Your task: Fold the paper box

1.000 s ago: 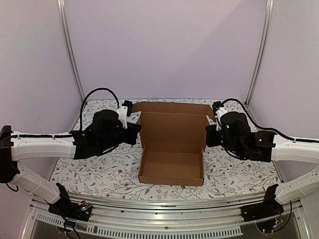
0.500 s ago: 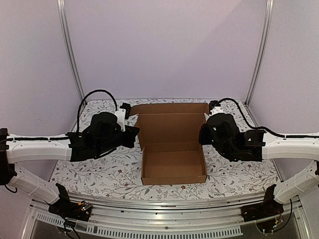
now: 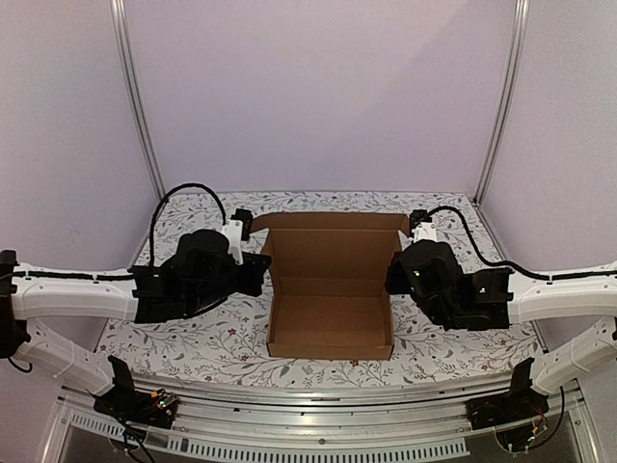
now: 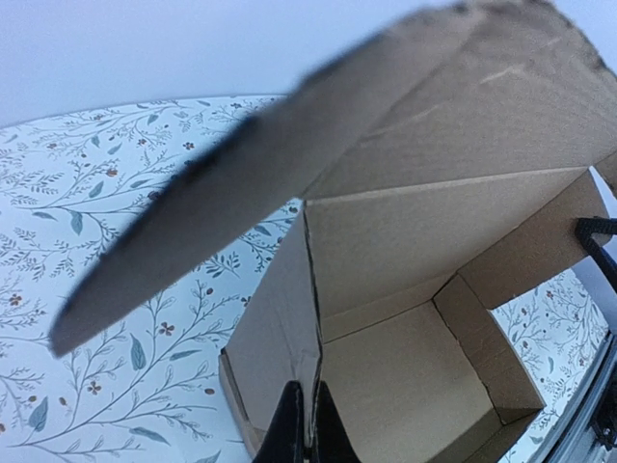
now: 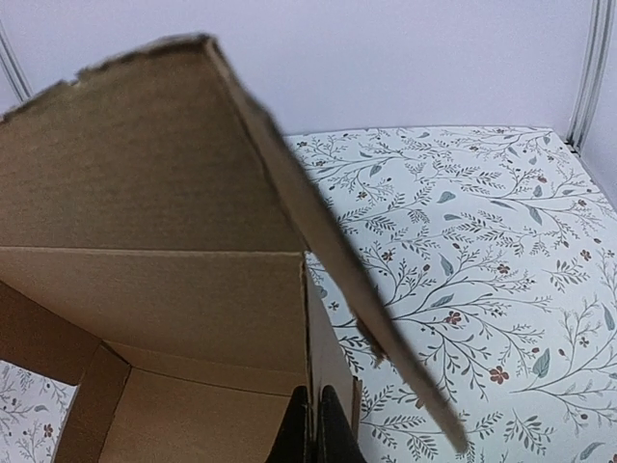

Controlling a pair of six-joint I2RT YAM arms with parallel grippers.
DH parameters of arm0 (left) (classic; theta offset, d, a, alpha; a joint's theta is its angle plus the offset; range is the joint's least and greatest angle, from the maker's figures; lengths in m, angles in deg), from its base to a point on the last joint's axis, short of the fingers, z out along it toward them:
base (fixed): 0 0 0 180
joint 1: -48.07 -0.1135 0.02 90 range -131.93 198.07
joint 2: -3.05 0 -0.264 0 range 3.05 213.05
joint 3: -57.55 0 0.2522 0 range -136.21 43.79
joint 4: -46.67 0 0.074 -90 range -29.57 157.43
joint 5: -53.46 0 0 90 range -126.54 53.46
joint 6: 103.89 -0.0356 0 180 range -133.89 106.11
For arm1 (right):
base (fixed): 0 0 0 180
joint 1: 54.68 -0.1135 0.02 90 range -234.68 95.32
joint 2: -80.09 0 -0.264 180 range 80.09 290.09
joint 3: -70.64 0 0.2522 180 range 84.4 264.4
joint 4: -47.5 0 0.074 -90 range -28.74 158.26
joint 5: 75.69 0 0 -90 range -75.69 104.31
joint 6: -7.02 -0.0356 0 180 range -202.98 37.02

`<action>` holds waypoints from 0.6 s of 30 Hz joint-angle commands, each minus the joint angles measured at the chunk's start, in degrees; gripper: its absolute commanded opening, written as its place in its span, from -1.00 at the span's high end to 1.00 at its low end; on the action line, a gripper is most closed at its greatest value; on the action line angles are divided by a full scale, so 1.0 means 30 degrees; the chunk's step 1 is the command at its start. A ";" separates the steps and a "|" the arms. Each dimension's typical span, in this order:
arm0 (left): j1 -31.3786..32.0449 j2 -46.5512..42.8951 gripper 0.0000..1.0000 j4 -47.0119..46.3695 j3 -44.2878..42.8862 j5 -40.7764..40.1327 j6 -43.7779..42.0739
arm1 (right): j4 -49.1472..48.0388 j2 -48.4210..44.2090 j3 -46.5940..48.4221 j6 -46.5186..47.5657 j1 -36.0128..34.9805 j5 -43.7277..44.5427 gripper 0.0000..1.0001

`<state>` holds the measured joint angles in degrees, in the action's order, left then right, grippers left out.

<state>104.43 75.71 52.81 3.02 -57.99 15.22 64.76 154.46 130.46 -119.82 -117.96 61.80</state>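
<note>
Top view: left gripper (image 4: 307, 432) and right gripper (image 5: 313, 426) each pinch a side wall of the box (image 3: 331, 326), whose lid (image 3: 333, 254) has tipped nearer, so closing seems begun.

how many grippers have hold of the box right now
2. The left gripper pinches the left wall of the paper box; the right gripper pinches its right wall. Neither is hidden.

No writing, label, brand, number or sign can be read in any of the views. The cardboard box (image 3: 331, 323) shows plain brown faces with no print. The cover of the desk (image 3: 212, 338) carries only a pattern of leafy twigs and small flowers, with no letters in it.
</note>
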 commanded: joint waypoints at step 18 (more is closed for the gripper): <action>0.3696 0.0691 1.00 0.2047 0.1709 -0.1763 0.2478 | -0.0663 -0.1018 -0.3529 -0.2882 -0.2020 0.0373 1.00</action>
<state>112.25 76.34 54.23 5.09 -64.68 19.65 60.00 150.87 122.94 -124.41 -122.53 66.32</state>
